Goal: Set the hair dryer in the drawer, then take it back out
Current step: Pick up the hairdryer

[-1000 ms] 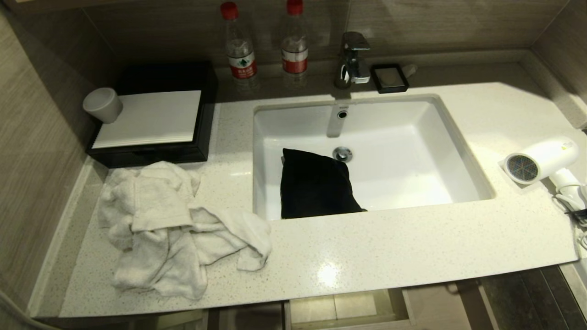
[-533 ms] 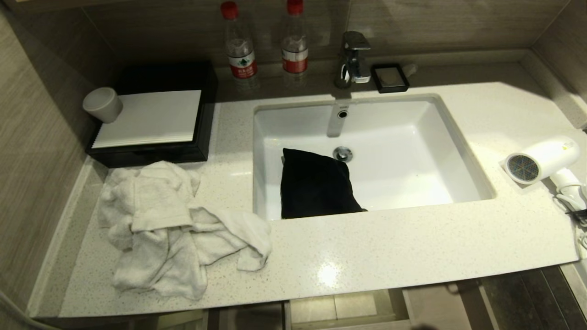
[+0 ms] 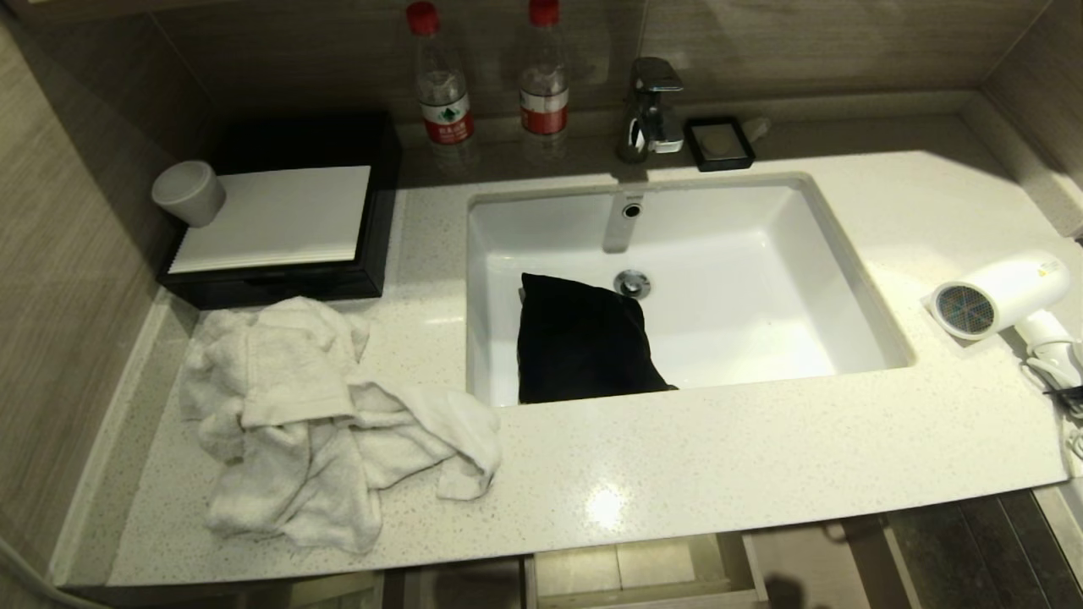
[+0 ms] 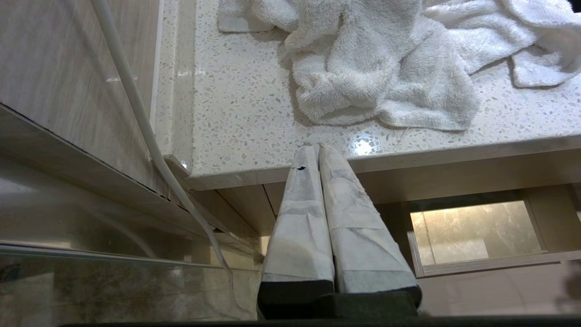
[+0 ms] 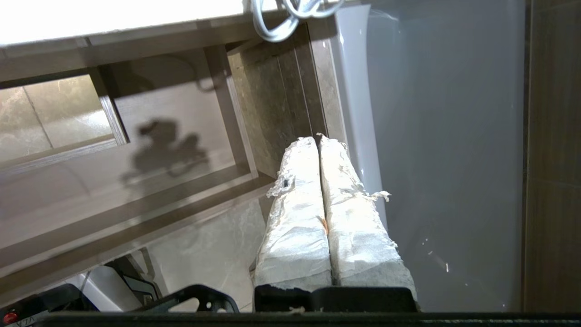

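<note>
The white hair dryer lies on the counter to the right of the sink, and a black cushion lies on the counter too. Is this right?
Not quite. The hair dryer does lie on the counter right of the sink, but the black cushion lies inside the sink, as the head view shows.

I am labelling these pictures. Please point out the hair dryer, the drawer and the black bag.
hair dryer (image 3: 1011,292): head view, white barrel.
drawer (image 5: 181,200): right wrist view, front wall.
black bag (image 3: 584,342): head view, middle of the bag.

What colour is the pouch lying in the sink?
Black; the pouch shows best in the head view, against the white sink.
</note>
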### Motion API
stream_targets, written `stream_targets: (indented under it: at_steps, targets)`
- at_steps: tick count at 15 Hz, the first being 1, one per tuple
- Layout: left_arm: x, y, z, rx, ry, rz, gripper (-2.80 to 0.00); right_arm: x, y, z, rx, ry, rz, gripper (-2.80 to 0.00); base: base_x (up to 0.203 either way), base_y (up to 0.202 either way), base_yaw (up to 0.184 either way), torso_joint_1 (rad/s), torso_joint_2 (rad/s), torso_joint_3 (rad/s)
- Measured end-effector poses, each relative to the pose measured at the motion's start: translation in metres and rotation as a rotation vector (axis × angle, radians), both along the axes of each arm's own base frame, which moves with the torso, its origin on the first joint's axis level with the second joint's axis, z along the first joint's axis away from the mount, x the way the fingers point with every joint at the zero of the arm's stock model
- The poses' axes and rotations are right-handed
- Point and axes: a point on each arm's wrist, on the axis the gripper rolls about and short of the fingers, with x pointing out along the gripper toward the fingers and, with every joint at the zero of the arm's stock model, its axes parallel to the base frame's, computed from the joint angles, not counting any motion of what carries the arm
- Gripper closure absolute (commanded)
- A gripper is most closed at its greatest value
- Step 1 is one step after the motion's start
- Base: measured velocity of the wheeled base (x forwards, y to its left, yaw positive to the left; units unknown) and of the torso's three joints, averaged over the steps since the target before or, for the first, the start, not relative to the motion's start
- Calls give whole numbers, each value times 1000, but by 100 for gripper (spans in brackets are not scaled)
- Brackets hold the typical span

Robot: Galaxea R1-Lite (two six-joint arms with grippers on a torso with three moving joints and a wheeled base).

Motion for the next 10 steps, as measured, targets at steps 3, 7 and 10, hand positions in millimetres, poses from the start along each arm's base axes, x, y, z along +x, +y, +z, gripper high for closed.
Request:
stream_targets:
  at_steps: [3, 7, 10]
  targets:
    - [0, 0, 0, 0, 0, 0, 0, 16, -2, 6, 2, -8, 9, 0, 0, 0, 0, 0, 0, 0]
    - [0, 0, 0, 0, 0, 0, 0, 42, -6, 12, -12, 4, 49, -280, 0, 0, 0, 0, 0, 0]
    - [0, 0, 0, 0, 0, 0, 0, 56, -9, 12, -1, 22, 45, -280, 0, 0, 0, 0, 0, 0]
